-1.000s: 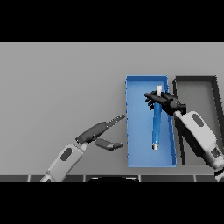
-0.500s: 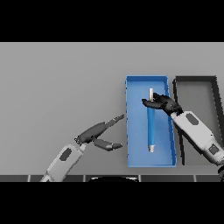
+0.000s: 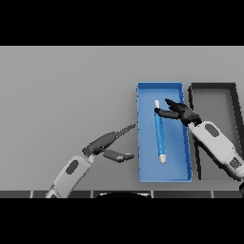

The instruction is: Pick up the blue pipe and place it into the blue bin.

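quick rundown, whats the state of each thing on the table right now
blue pipe: lying flat inside the blue bin, lengthwise, not gripped
blue bin: upright on the table, holds the pipe
black bin: upright, right of the blue bin, nothing seen in it
right hand: open, over the blue bin, fingertips beside the pipe's far end
left hand: open, over the table left of the blue bin, holding nothing

A bare test bench: grey table (image 3: 66, 86), two bins.
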